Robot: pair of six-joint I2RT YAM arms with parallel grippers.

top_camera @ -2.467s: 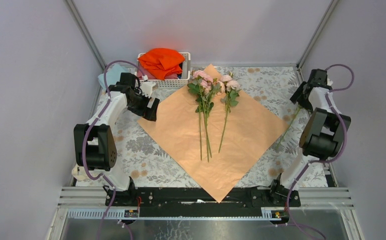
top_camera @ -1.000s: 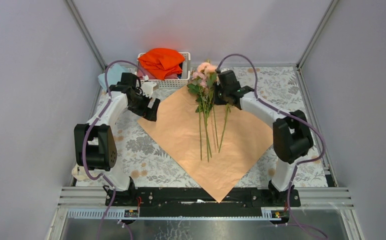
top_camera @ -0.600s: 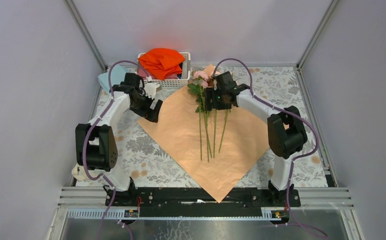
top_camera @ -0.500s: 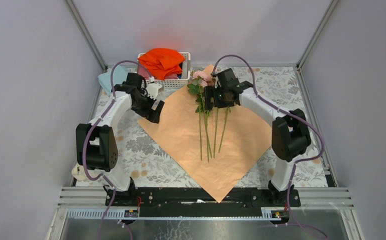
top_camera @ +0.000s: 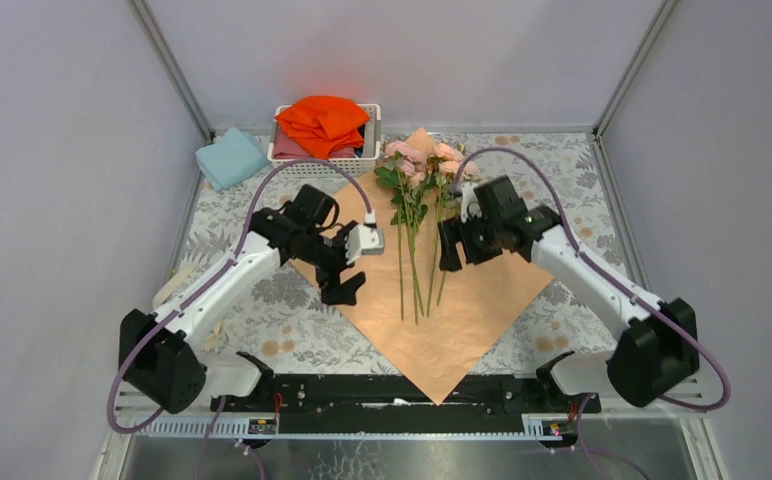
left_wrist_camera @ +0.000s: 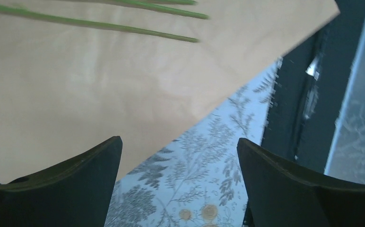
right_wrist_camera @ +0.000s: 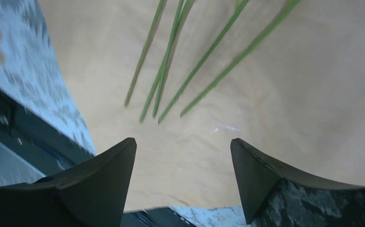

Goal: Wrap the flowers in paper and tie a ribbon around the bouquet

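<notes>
Flowers (top_camera: 414, 210) lie along the middle of the paper (top_camera: 462, 320), with the blooms at its far corner and the stems pointing to the near corner. The left gripper (top_camera: 354, 268) hovers on their left side, the right gripper (top_camera: 454, 232) just beside them on the right. Both have the jaws spread and hold nothing. By my judgement the right one is nearer to the stems.

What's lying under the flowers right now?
The paper, peach face up, spread on the table; the flowers rest on it, stems and blooms. Its lower face and the table beneath it are covered, so unseen.
</notes>
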